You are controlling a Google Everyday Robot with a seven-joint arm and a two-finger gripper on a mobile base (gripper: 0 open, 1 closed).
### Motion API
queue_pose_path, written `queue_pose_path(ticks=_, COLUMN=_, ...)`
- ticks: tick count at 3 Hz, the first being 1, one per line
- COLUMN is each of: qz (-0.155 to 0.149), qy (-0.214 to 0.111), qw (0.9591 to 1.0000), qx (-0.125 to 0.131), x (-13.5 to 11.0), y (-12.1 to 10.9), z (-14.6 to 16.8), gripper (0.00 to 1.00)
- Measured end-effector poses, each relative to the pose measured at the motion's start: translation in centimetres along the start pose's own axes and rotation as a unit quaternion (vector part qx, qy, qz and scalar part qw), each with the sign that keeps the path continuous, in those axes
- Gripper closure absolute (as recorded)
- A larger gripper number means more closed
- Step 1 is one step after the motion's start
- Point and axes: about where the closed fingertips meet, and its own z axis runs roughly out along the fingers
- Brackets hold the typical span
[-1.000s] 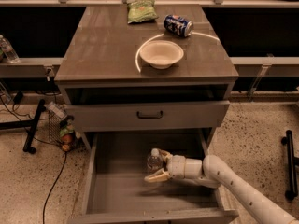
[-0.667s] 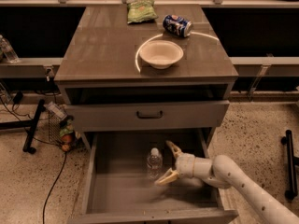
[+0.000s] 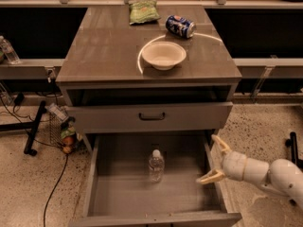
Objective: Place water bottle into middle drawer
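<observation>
- Camera view: the middle drawer is pulled out, and the water bottle stands upright on its floor, near the centre, touching no wall.
- Tall and narrow, the bottle could topple if the drawer is jolted or shut hard.
- The pincer hangs at the drawer's right wall, spread wide, holding nothing; whether it touches the wall is unclear, and a leftward swing could knock the bottle over.

I've got the gripper low at near right, pointing left. Jaws spread wide, nothing btwn them: one finger angled toward the far side, the other toward the near side. White wrist & arm come in from the right edge, approx. level.
</observation>
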Motion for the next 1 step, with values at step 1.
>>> queue_pose_path(ticks=1, qz=-0.005, qy=0.001, qw=1.0, qx=0.0, x=-0.64, y=-0.2, z=-0.11, gripper=0.0)
